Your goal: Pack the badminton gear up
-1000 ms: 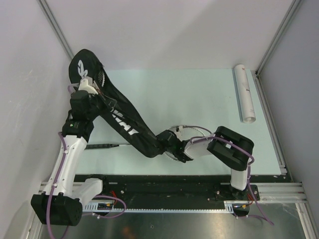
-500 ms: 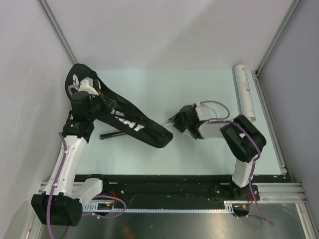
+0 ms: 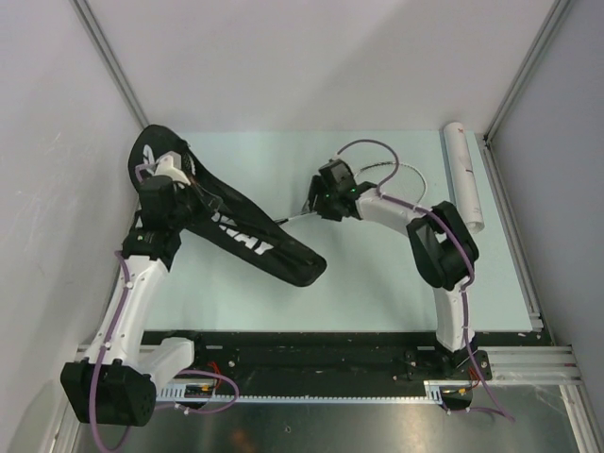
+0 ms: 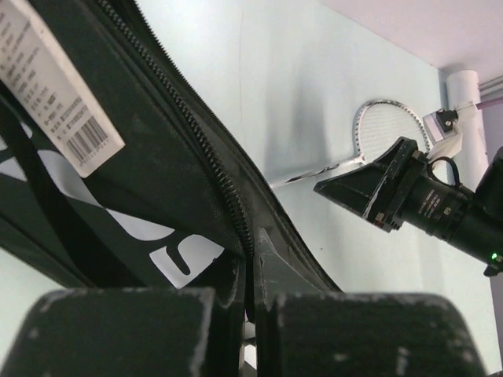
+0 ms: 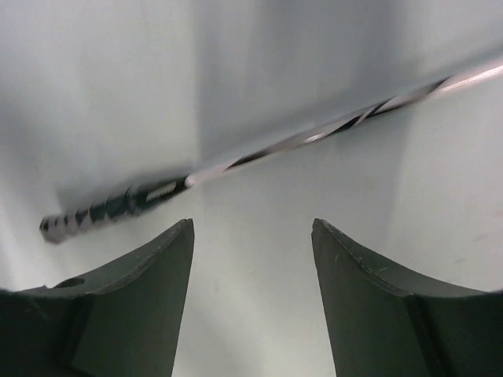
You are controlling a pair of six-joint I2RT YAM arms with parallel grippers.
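Left gripper (image 3: 173,192) is pinching the upper edge of the long black racket bag (image 3: 250,241), its two fingers pressed together on the fabric beside the zipper (image 4: 196,157). Right gripper (image 3: 314,203) is hovering near the middle of the bench, its dark fingers (image 5: 134,306) spread wide with nothing between them.

A pale green bench (image 3: 377,283) is carrying everything, with grey-white walls (image 3: 57,142) closing in on the left, back and right.

The racket bag is lying slantwise across the left half of the bench. It is running from the far left corner, where the left arm is holding it, down toward the centre. White lettering is showing along its side.

A white tube (image 3: 464,179) is lying along the far right edge of the bench, well apart from both arms.

One silver-white racket (image 4: 389,129) is lying flat between the bag and the tube. Its thin shaft is passing just beyond the spread fingertips of the right gripper, not touching them. The right arm is covering the racket head from above. The shaft's other end is disappearing behind the raised edge of the bag, but it is not inside.

A white label (image 4: 63,86) with a barcode is hanging on the bag.
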